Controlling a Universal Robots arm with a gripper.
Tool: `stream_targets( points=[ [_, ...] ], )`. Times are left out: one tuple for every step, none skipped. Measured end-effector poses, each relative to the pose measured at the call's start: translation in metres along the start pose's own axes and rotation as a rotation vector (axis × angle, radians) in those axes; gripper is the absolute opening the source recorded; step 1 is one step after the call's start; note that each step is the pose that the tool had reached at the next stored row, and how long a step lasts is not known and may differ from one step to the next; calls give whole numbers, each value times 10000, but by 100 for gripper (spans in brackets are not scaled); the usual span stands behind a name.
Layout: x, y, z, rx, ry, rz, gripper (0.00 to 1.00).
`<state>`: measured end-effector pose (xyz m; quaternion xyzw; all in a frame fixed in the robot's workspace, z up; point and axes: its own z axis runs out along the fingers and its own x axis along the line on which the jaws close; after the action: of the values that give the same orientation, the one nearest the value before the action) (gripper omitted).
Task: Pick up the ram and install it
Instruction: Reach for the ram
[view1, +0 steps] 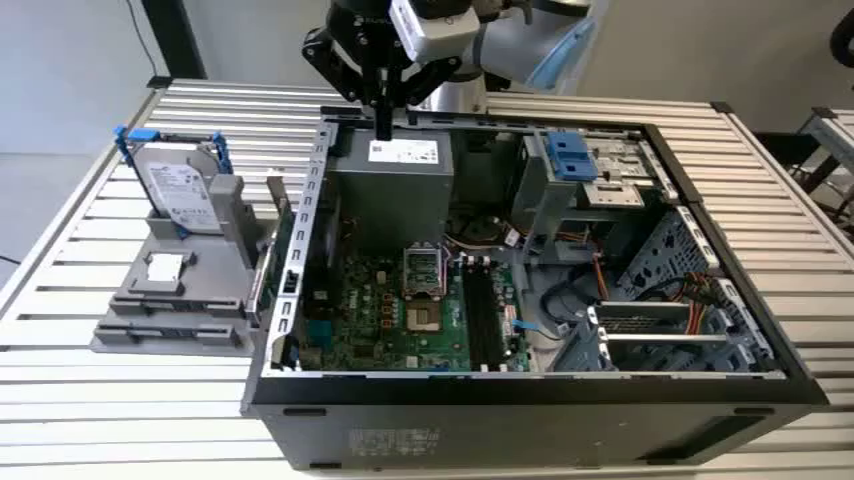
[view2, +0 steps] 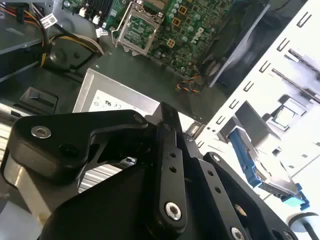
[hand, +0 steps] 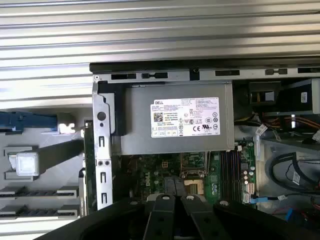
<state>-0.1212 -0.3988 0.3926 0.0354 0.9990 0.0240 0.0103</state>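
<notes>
My gripper (view1: 384, 128) hangs above the back edge of the open computer case (view1: 747, 385), over the grey power supply (view1: 394, 180). Its black fingers (view2: 167, 145) are pressed together with nothing showing between them. In the first wrist view the gripper (hand: 172, 200) points over the power supply (hand: 175, 125). A thin dark board that looks like an expansion card stands on edge between the grey fixture (view1: 174, 290) and the case's wall on the exterior view's left, well off from the gripper; its edge (hand: 88, 165) also shows in the first wrist view. The black memory slots (view1: 481, 315) lie on the green motherboard.
A silver hard drive (view1: 178, 190) in a blue frame leans on the fixture. Inside the case are a processor socket (view1: 423, 270), a blue-clipped drive bay (view1: 574, 155) and loose cables (view1: 561, 300). All of it rests on a slatted metal table (view1: 134, 400).
</notes>
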Motion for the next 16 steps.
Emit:
stream_targets(
  points=[
    [0,0,0,0,0,0,0],
    [0,0,0,0,0,0,0],
    [0,0,0,0,-1,0,0],
    [0,0,0,0,0,0,0],
    [0,0,0,0,0,0,0],
    [0,0,0,0,-1,0,0],
    [0,0,0,0,0,0,0],
    [0,0,0,0,0,0,0],
    [0,0,0,0,0,0,0],
    [0,0,0,0,0,0,0],
    [0,0,0,0,0,0,0],
    [0,0,0,0,0,0,0],
    [0,0,0,0,0,0,0],
    [7,0,0,0,0,1,0],
    [17,-1,-1,1,1,1,0],
    [29,-2,-2,2,1,0,0]
  ],
)
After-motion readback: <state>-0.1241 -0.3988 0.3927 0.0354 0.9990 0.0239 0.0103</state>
